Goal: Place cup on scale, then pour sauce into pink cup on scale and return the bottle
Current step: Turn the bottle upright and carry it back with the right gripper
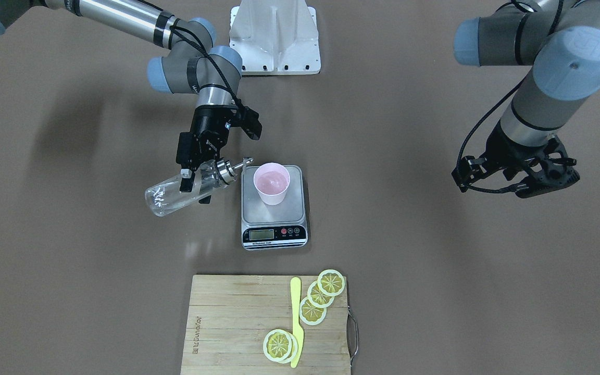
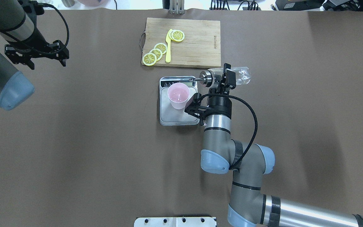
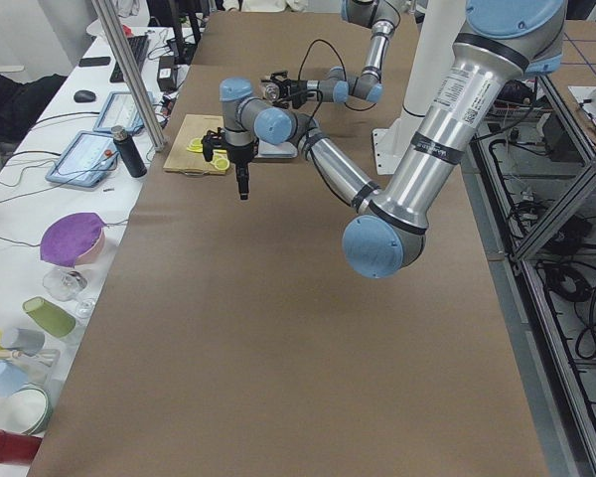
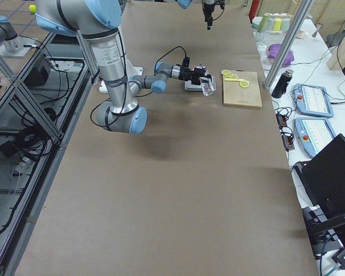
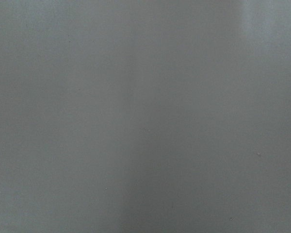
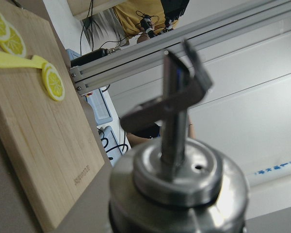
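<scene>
The pink cup (image 1: 272, 182) stands upright on the scale's steel platform (image 1: 274, 211); both also show in the overhead view, the cup (image 2: 178, 94) on the scale (image 2: 176, 117). My right gripper (image 1: 196, 185) is shut on the clear glass bottle (image 1: 167, 197) and holds it tipped nearly level above the table. Its metal cap (image 1: 224, 172) points at the cup, with the spout tip just beside the rim. The overhead view shows the bottle (image 2: 239, 75) in the same gripper (image 2: 227, 77). The cap (image 6: 177, 189) is large in the right wrist view. The sauce is not visible. My left gripper (image 1: 513, 182) hangs open and empty, far from the scale.
A wooden cutting board (image 1: 237, 323) with several lemon slices (image 1: 321, 297) and a yellow knife (image 1: 296, 323) lies beyond the scale on the operators' side. The robot's white base plate (image 1: 275, 39) is at the near edge. The left wrist view shows only blurred grey surface.
</scene>
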Controlling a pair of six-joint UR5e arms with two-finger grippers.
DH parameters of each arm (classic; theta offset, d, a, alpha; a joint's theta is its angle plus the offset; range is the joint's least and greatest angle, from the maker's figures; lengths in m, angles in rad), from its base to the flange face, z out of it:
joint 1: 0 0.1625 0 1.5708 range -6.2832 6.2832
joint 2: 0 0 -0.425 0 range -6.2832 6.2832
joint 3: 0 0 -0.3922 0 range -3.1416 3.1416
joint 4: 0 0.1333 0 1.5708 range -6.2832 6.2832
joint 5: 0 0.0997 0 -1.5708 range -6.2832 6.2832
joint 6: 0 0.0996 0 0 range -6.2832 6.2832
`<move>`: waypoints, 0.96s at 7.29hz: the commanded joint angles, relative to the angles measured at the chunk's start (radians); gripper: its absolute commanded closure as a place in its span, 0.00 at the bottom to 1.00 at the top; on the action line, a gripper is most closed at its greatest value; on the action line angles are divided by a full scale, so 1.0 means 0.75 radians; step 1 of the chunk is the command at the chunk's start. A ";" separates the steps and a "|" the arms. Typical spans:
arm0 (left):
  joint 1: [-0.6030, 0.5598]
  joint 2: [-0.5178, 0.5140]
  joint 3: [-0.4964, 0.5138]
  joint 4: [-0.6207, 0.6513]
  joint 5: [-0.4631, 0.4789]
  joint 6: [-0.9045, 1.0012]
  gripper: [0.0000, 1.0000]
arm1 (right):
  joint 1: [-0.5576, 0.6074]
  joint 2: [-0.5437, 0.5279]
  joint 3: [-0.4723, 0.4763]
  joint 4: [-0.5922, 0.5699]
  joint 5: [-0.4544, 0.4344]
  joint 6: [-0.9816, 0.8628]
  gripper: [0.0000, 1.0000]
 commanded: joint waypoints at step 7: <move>0.002 -0.018 -0.032 0.008 0.004 -0.014 0.02 | 0.349 -0.590 0.370 0.458 0.907 0.992 1.00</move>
